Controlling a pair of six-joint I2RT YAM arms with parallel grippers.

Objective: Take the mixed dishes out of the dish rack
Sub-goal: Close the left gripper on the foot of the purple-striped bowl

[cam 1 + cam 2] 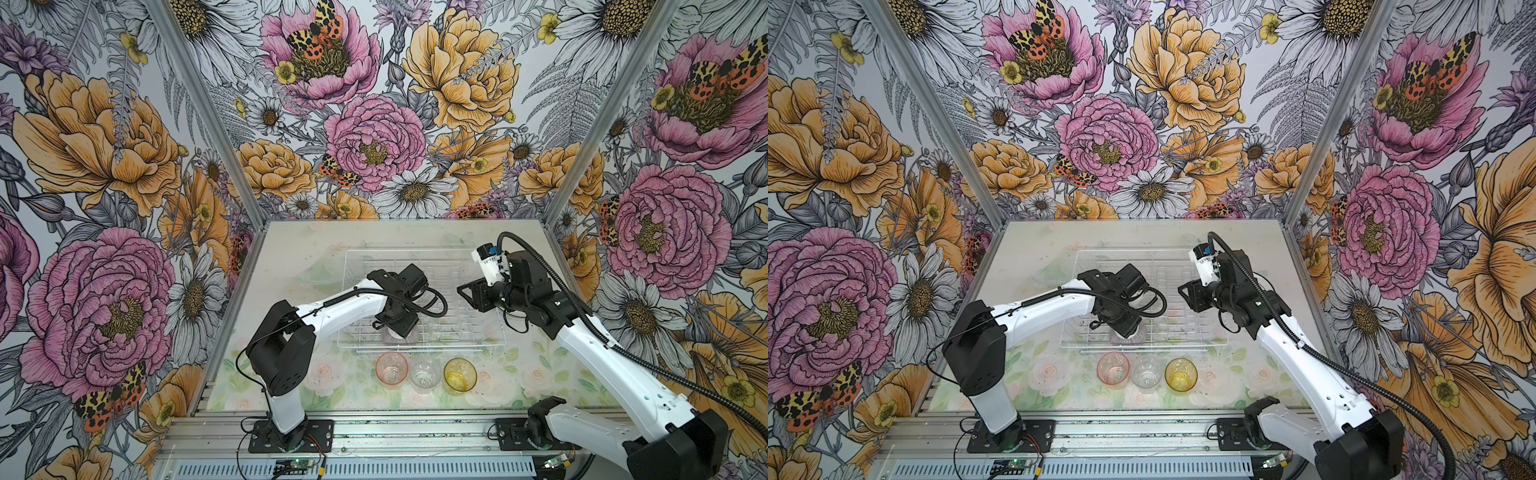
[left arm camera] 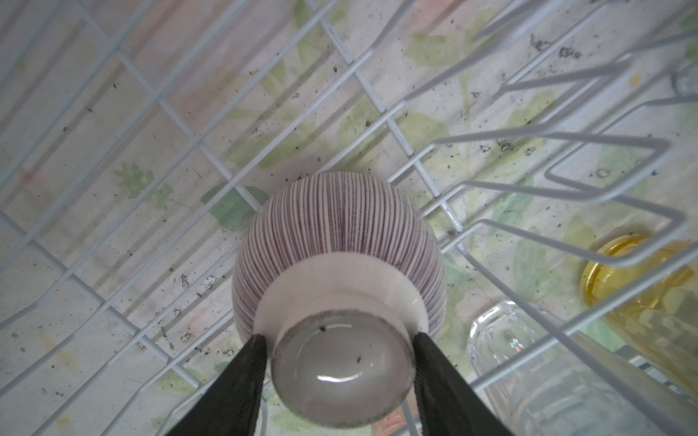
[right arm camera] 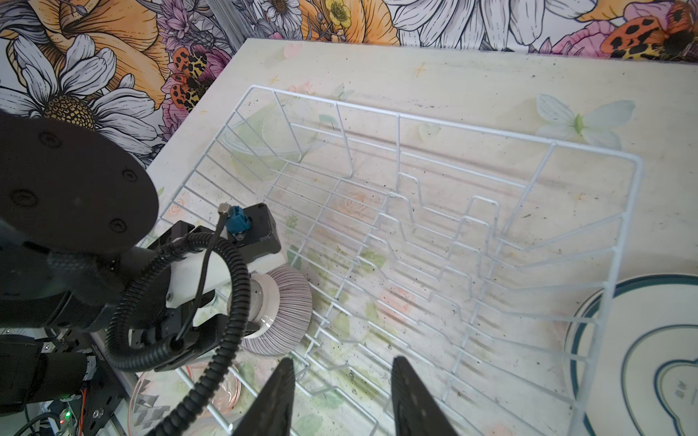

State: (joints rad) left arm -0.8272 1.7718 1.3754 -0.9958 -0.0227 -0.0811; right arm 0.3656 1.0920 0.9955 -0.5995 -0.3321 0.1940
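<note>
On the flowery table (image 1: 374,237), a big white wire dish rack (image 1: 457,324). In its near left corner, in both top views, a small striped bowl (image 1: 388,337) (image 1: 1133,334), mostly hidden under the left arm. Up close in the left wrist view, the same striped bowl (image 2: 336,234), white with thin purple lines, turned with its round foot toward the camera. Around that foot, the left gripper (image 2: 338,336), with its black fingers (image 2: 241,385) spread just as wide as the foot, one on each side. Still closing around the foot, so not yet gripping the bowl. Hard to tell whether resting on the wires or lifted a little. Above the right part of the rack, the right gripper (image 3: 342,360), pointing down and toward the left arm. Black fingers (image 3: 411,400) partly apart there, with only rack wires showing between them. Holds nothing and touches nothing. In front of the rack, on the table, three see-through cups standing mouth up in a row, close together: pink tumbler (image 1: 392,371), then clear tumbler (image 1: 425,374), then amber tumbler (image 1: 460,374). Just outside the rack, at the end away from the bowl, a white plate (image 3: 649,339) with dark rings, lying flat on the table. Cannot tell whether one plate or more. By the far left corner of the rack, outside it, a pale see-through dish (image 1: 322,272). Sits on the table too, right beside the wire wall.
</note>
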